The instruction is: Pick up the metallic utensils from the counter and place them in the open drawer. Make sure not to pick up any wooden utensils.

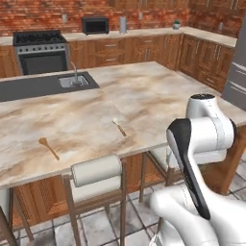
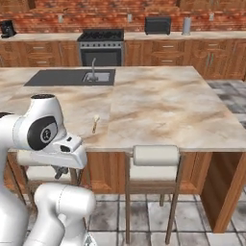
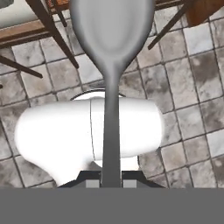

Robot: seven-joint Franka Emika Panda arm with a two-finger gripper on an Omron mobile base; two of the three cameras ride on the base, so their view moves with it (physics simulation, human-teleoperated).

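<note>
In my hand view the gripper (image 3: pixel 110 183) is clamped on the handle of the grey metal spoon (image 3: pixel 111 52), whose bowl sticks straight out ahead over grey floor tiles (image 3: pixel 192 109). My base views add the marble island counter (image 1: pixel 144 96), where the orange-brown wooden spoon (image 1: pixel 49 147) and the cream-headed spoon (image 1: pixel 118 127) lie well apart. White-cushioned stools (image 1: pixel 96 178) stand along its near edge, with a stove (image 1: pixel 41 50) against the brick wall.

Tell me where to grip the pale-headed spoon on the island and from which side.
Grip the pale spoon mid-handle, coming straight down from above with the jaws across it: it lies flat on the island, and the thin straight handle is narrower than the head.
</note>
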